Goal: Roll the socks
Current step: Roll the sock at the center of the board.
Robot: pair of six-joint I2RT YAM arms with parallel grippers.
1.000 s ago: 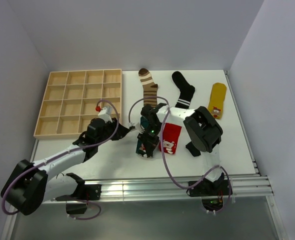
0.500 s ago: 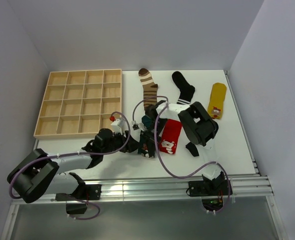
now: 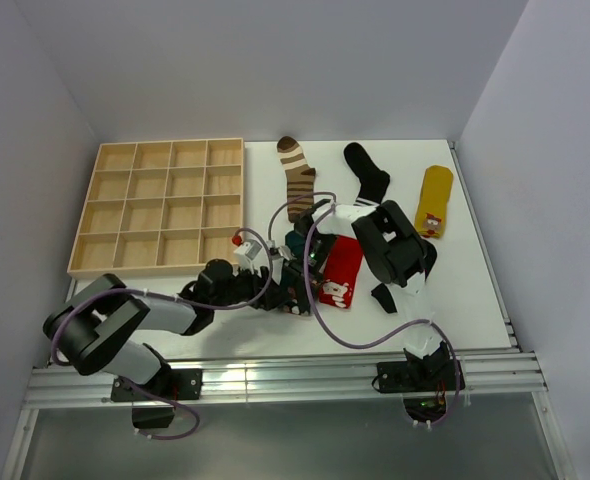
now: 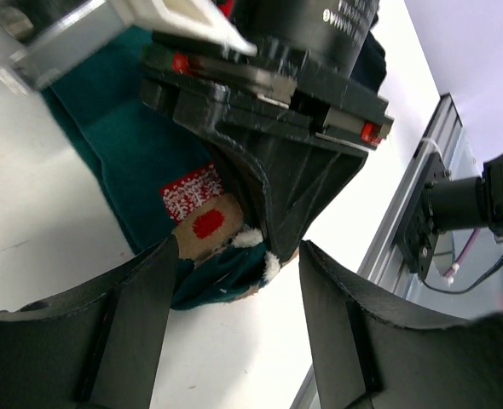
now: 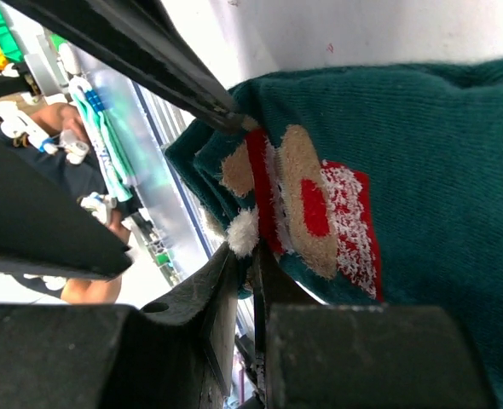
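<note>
The dark teal sock point(image 3: 294, 244) with its cartoon patch point(image 4: 202, 223) lies mid-table, and its near end is lifted and folded. My right gripper point(image 3: 298, 292) is shut on that end point(image 5: 234, 183). My left gripper point(image 3: 279, 291) is open and low over the table, its fingers point(image 4: 124, 341) either side of the pinched end and not touching it. The red sock point(image 3: 341, 270) lies just right of the teal one. The brown-cream striped sock point(image 3: 297, 178), the black sock with white bands point(image 3: 368, 180) and the yellow sock point(image 3: 435, 200) lie further back. A plain black sock point(image 3: 383, 297) shows partly under the right arm.
A wooden compartment tray point(image 3: 160, 205) sits at the back left. The table's near edge with its metal rail point(image 3: 295, 372) is close to both grippers. Purple cables point(image 3: 320, 320) loop over the right arm. Walls enclose the table on three sides.
My left arm has swung right from beside the tray to the teal sock's near end. My right gripper has kept its hold there and hardly moved.
</note>
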